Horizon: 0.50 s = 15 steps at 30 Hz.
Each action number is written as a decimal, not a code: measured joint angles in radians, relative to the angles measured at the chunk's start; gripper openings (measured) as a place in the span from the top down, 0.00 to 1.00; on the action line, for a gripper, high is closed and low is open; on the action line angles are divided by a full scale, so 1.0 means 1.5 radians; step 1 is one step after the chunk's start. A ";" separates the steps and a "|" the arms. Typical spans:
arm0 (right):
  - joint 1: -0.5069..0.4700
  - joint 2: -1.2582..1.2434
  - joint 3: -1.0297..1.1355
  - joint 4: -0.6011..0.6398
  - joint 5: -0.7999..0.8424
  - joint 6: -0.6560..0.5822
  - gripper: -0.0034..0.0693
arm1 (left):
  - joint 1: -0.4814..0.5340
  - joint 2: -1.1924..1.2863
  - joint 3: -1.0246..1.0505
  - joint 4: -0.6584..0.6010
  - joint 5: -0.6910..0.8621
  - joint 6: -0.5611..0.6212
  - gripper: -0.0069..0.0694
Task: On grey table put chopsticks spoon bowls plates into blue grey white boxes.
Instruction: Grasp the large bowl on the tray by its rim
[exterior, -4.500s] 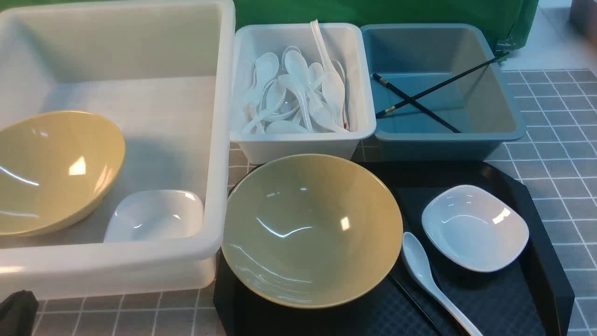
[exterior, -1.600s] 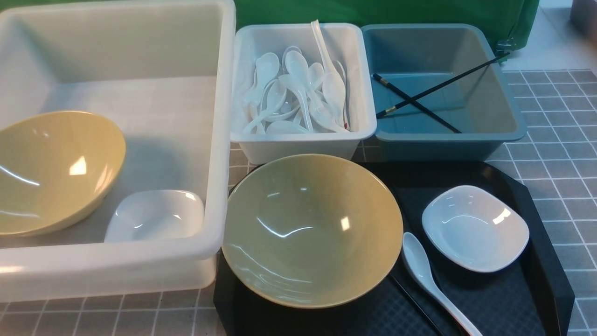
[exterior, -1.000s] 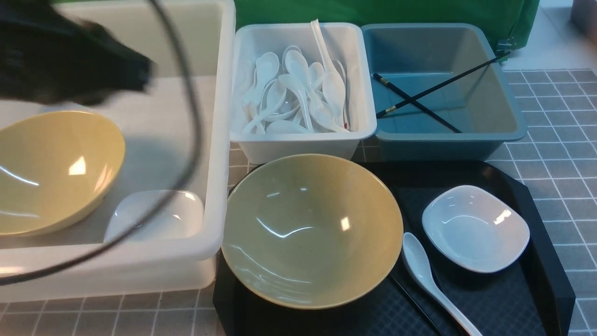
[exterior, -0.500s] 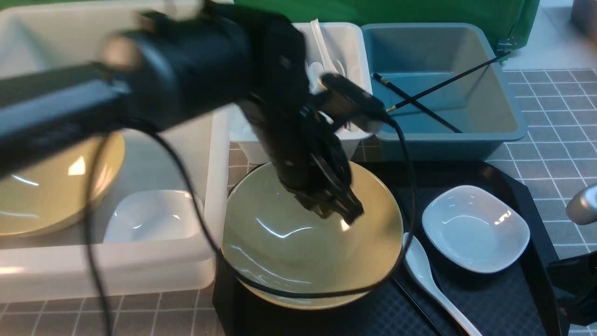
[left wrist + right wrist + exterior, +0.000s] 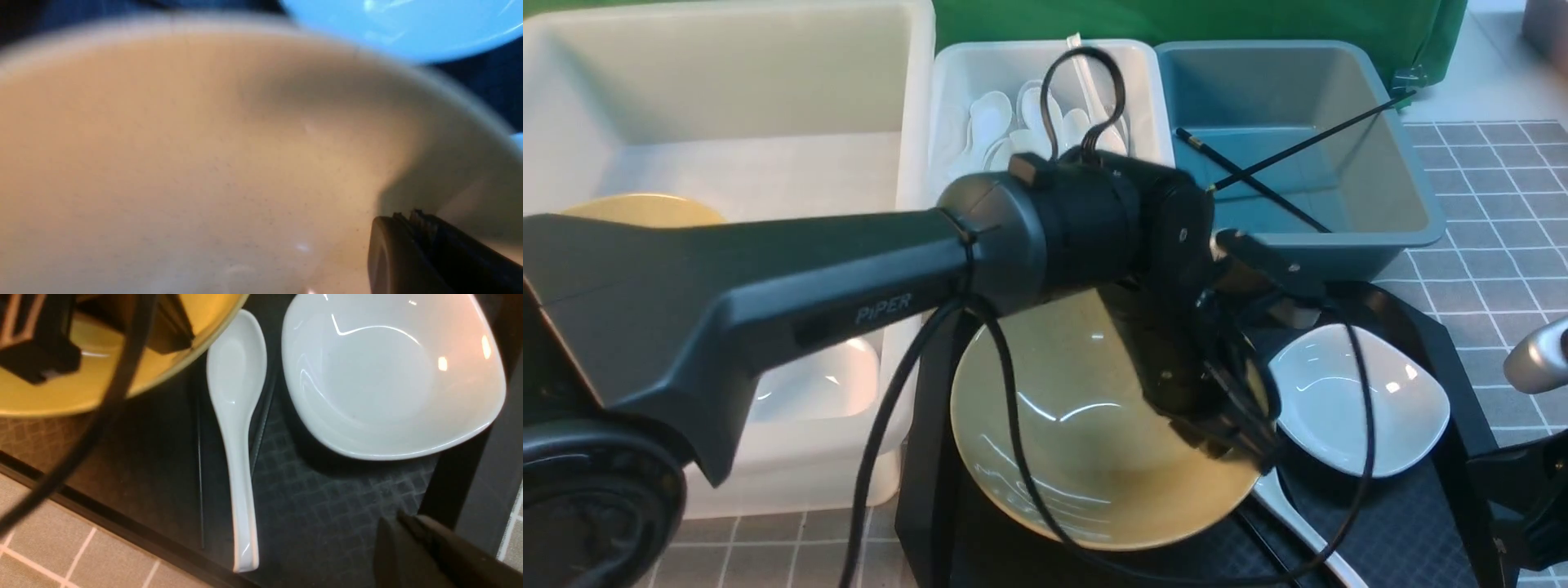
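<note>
A tan bowl [image 5: 1078, 441] sits on the black tray [image 5: 1421, 327]. My left gripper [image 5: 1245, 445] is shut, its tip inside the bowl [image 5: 184, 163] against its right wall [image 5: 402, 218]. To the right lie a white spoon [image 5: 1286, 514] and a white plate [image 5: 1356, 408]. In the right wrist view the spoon [image 5: 239, 416] lies between bowl and plate [image 5: 388, 375], with a black chopstick [image 5: 200, 477] beside it. My right gripper [image 5: 394, 522] is shut and empty over the tray's right edge [image 5: 1503, 490]. Two chopsticks [image 5: 1258, 175] lie crossed in the blue-grey box [image 5: 1437, 233].
The large whitish box [image 5: 768, 98] at the left holds a second tan bowl [image 5: 637, 208] and a white plate [image 5: 825, 384], mostly behind my left arm. The small white box [image 5: 956, 82] holds several spoons [image 5: 992, 114]. Grey table [image 5: 1503, 188] shows at the right.
My left arm swung in from the left, and its gripper went from the bowl's middle to its right wall. The bowl slid a little right and nearer. My right arm came in at the right edge.
</note>
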 joint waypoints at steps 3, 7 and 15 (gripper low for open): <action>0.000 0.000 0.000 0.001 -0.001 0.000 0.89 | 0.026 -0.012 -0.040 0.055 0.034 -0.020 0.90; 0.000 0.000 0.000 0.001 -0.002 0.000 0.89 | 0.087 -0.034 -0.087 0.152 0.093 -0.048 0.78; 0.000 0.000 0.000 0.001 -0.009 0.000 0.89 | 0.159 -0.023 -0.095 0.199 0.138 -0.123 0.35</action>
